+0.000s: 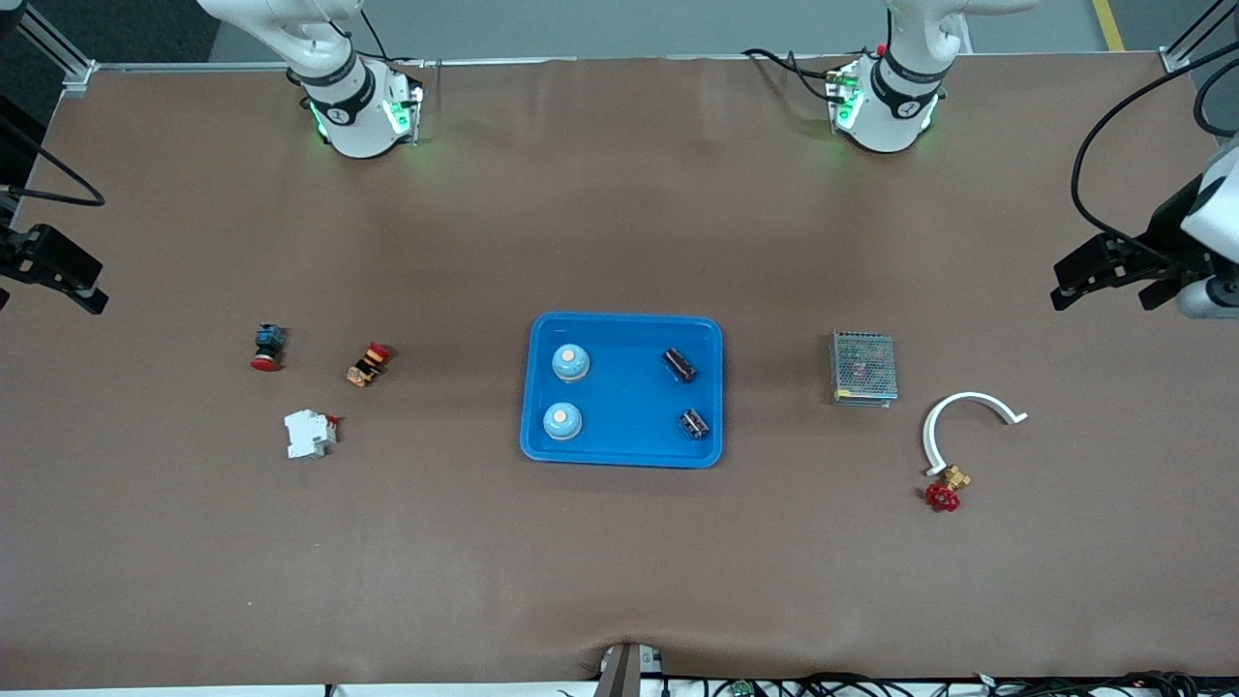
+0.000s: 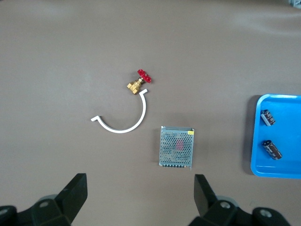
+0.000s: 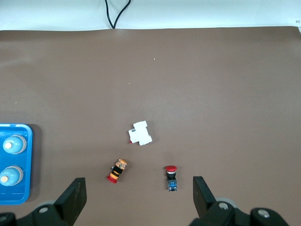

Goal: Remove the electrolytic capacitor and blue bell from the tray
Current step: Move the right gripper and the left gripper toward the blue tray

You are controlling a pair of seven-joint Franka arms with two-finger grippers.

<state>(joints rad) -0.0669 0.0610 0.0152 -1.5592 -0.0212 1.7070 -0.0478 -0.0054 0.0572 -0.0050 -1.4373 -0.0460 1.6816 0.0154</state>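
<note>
A blue tray (image 1: pixel 624 324) lies mid-table. In it are two light-blue dome bells (image 1: pixel 570 363) (image 1: pixel 562 421) toward the right arm's end and two black capacitors (image 1: pixel 679 365) (image 1: pixel 694 423) toward the left arm's end. My left gripper (image 1: pixel 1108 281) is open and empty, up over the table's left-arm end. In the left wrist view (image 2: pixel 141 188) it shows the capacitors (image 2: pixel 268 117) (image 2: pixel 272 149). My right gripper (image 1: pixel 53 271) is open and empty over the right-arm end. In the right wrist view (image 3: pixel 138 190) it shows the bells (image 3: pixel 14 144) (image 3: pixel 10 175).
Toward the left arm's end lie a metal mesh box (image 1: pixel 861 368), a white curved strip (image 1: pixel 958 421) and a brass valve with a red handle (image 1: pixel 947 489). Toward the right arm's end lie a blue-bodied red push button (image 1: pixel 268 347), a yellow-black button (image 1: pixel 368 364) and a white breaker (image 1: pixel 310 434).
</note>
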